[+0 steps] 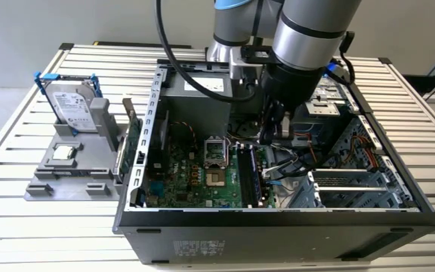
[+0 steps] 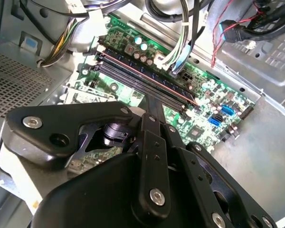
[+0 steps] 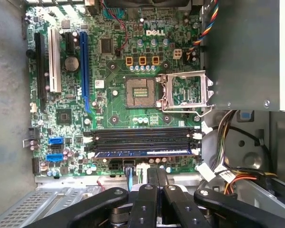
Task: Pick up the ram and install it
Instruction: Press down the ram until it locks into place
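Exterior view: arm upright inside case.

Reaching straight down from above into the open computer case, silver-and-black arm standing near vertical, wrist dipping below the case's top edge. Gripper hanging just over the motherboard's edge, black fingers sitting pressed close together, linkage arms splaying out to either side.
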Controlling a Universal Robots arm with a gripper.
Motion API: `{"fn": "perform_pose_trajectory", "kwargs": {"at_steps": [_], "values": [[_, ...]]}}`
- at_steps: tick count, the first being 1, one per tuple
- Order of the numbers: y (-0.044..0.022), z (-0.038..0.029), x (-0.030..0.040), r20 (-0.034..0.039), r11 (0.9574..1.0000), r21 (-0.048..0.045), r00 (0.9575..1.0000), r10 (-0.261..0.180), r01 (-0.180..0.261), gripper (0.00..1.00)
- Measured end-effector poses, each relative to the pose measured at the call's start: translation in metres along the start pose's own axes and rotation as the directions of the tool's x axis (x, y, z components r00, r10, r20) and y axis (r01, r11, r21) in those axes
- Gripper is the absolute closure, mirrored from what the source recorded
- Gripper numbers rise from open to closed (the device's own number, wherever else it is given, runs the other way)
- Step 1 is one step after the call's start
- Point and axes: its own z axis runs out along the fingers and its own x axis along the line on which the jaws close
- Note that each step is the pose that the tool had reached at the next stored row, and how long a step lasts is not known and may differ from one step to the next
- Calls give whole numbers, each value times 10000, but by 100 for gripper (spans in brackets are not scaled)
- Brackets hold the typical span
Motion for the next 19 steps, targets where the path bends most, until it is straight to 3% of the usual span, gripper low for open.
{"fn": "perform_pose_trajectory", "kwargs": {"at_steps": [7,19], "values": [[2,-68,-1,2,10000,0,10000,0,0,100],[3,-111,-1,1,10000,0,10000,1,-1,100]]}}
